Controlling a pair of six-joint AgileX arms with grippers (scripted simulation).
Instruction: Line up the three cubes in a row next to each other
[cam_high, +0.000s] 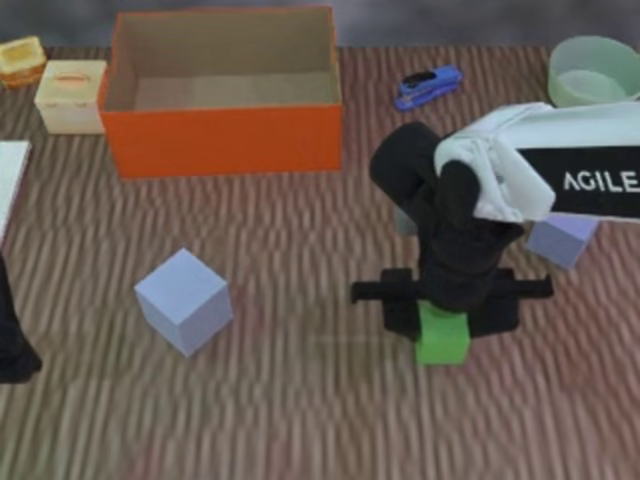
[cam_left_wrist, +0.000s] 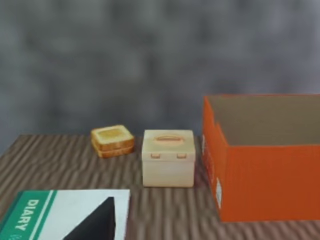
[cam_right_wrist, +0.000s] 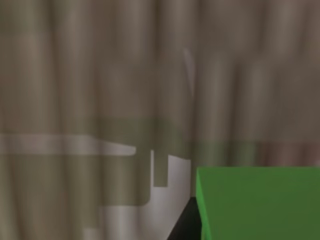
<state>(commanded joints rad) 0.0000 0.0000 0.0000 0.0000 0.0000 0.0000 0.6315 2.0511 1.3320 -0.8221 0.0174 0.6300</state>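
1. The green cube sits under my right gripper, right of the table's centre; I judge my jaws are open above it, though it fills the right wrist view's corner.
2. The medium purple cube lies just beyond, half hidden by my arm.
3. The large pale cube rests well apart, leftward; the row needs them gathered.
4. My left arm is parked at the left edge.
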